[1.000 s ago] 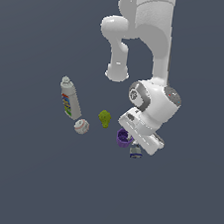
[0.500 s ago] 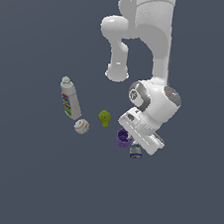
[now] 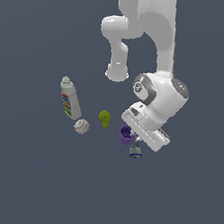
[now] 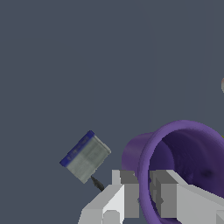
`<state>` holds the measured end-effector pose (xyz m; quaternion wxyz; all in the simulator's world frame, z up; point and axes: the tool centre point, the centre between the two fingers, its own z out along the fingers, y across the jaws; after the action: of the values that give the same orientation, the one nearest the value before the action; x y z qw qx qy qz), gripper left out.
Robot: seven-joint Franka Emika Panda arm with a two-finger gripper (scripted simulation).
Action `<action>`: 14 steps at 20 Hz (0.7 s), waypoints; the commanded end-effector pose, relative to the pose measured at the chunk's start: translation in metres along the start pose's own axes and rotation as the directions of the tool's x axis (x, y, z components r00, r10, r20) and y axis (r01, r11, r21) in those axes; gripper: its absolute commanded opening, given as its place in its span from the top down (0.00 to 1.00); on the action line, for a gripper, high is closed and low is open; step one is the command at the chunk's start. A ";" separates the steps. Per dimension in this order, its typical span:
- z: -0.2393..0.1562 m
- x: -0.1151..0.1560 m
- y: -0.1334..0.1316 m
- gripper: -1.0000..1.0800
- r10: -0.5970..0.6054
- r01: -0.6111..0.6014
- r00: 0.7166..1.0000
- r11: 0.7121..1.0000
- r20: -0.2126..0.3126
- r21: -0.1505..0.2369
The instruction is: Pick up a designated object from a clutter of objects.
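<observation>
The purple cup (image 3: 125, 135) lies beside the arm's wrist in the exterior view. In the wrist view its round rim and dark inside (image 4: 188, 148) fill the frame's corner. My gripper (image 4: 145, 192) has one finger outside and one inside the cup's wall, shut on the rim. In the exterior view the gripper (image 3: 132, 135) reaches down from the white hand, and its fingers show at the cup's right rim.
A small grey-blue gadget (image 3: 135, 152) lies just by the cup, also in the wrist view (image 4: 85, 156). A yellow-green lump (image 3: 104, 118), a white red-stitched ball (image 3: 81, 126) and a white bottle with a colourful label (image 3: 70, 98) lie to the exterior view's left.
</observation>
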<state>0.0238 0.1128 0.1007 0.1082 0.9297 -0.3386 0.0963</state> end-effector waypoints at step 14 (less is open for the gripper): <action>-0.155 0.005 -0.005 1.00 -0.002 0.002 1.000 1.000 0.003 0.004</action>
<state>0.0160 0.1501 0.2327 0.1067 0.9303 -0.3376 0.0955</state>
